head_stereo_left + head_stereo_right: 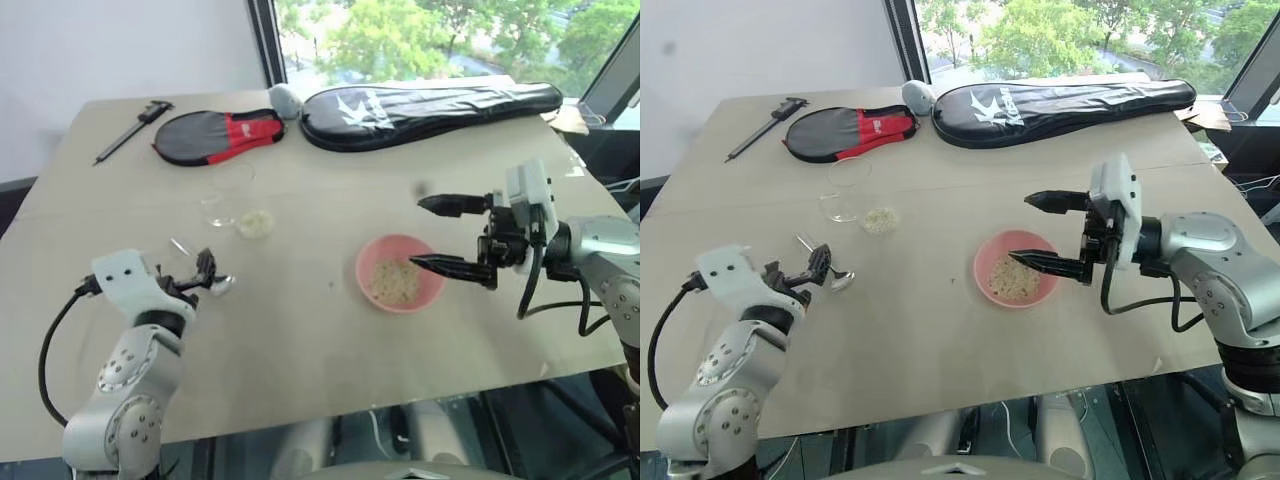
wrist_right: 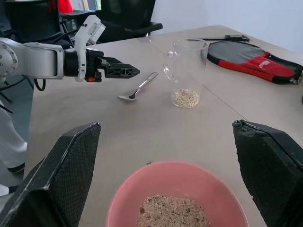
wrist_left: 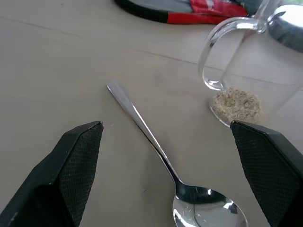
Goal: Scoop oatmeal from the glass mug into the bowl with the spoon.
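Observation:
The silver spoon [image 3: 147,135] lies flat on the table, handle pointing away from me. Just short of it my left gripper [image 1: 203,272] hovers open, and nothing is held. The glass mug [image 2: 185,71] stands upright just beyond the spoon, with a small heap of oatmeal [image 3: 236,104] at its bottom. Right of centre sits the pink bowl [image 1: 432,285], which holds some oatmeal [image 2: 173,211]. My right gripper [image 1: 418,233] is open and empty, pointing left above the bowl's right side.
At the back of the table lie a black-and-red racket cover [image 1: 215,135], a long black racket case [image 1: 430,103] and a dark caliper [image 1: 133,128]. The table's front edge [image 1: 330,415] runs close to me.

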